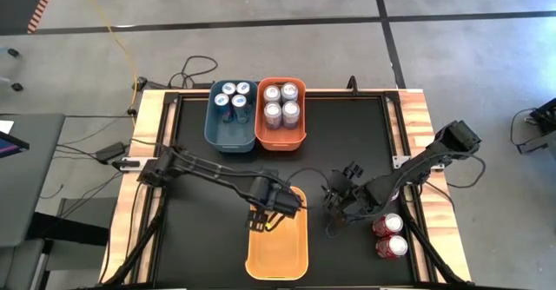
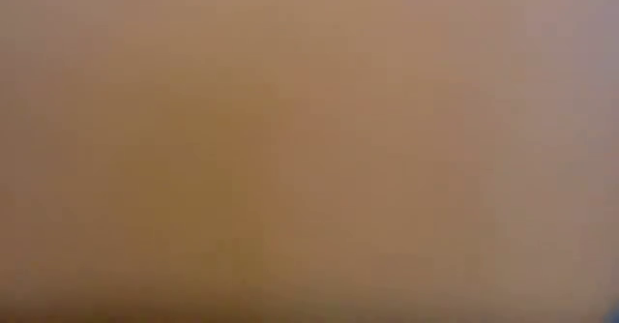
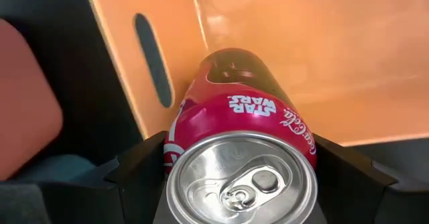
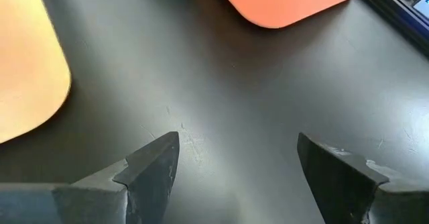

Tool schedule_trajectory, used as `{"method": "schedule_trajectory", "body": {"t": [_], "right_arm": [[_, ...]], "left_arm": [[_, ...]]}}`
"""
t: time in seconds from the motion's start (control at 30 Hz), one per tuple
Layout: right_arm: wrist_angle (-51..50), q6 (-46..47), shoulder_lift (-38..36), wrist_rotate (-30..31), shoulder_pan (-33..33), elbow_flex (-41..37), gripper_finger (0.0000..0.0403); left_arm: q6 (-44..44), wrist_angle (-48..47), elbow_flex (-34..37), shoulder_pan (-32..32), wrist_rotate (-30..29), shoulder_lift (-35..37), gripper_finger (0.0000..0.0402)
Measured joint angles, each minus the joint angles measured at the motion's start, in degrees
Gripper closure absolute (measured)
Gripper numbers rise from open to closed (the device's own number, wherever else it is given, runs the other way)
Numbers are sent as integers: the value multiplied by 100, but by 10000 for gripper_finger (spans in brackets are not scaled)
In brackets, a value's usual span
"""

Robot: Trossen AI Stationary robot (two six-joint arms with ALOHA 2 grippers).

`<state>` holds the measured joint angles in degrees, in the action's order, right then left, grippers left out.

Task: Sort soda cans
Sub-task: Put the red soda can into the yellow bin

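My left gripper [image 1: 265,216] is over the far left corner of the yellow bin [image 1: 278,247] and is shut on a red soda can [image 3: 234,110]. The arm hides that can in the high view. My right gripper [image 1: 334,205] hangs open over bare table between the yellow bin and two red cans [image 1: 388,225] [image 1: 391,247], which stand upright on the table at the right. Several blue cans [image 1: 233,99] stand in the blue bin [image 1: 228,135]. Several silver cans [image 1: 281,102] stand in the orange-red bin [image 1: 280,138]. My left gripper holds the red can by its upper side wall [image 3: 175,140], just below the silver lid [image 3: 241,184], pinched between the two fingers [image 3: 137,177]. The fingers come from above, pointing down along the can. The can stands roughly upright inside the yellow bin; I cannot tell whether its base touches the floor.
The yellow bin [image 3: 301,43] has a handle slot [image 3: 151,60] in the wall beside the can. A close orange surface fills the low view. The table has flat wooden side edges [image 1: 417,116]. Bare black table [image 4: 228,90] lies between the yellow bin and the two far bins.
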<state>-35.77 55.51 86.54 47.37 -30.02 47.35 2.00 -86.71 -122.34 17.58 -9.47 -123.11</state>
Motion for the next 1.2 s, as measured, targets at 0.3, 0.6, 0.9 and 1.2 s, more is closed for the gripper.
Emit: {"method": "schedule_trajectory", "body": {"t": [0.3, 0.6, 0.9, 1.2], "right_arm": [[-22, 0, 0, -16, 4, 0, 83], [-24, -28, 0, -170, 4, 0, 83], [-20, -33, 0, -297, 4, 0, 83], [-44, -177, -110, -340, 0, 9, 83]], "left_arm": [[84, 436, 377, -126, -444, -1, 88], [138, 689, 627, -217, -285, 5, 71], [500, 819, 604, -314, -300, 18, 46], [566, 708, 599, -324, -280, 421, 33]]}}
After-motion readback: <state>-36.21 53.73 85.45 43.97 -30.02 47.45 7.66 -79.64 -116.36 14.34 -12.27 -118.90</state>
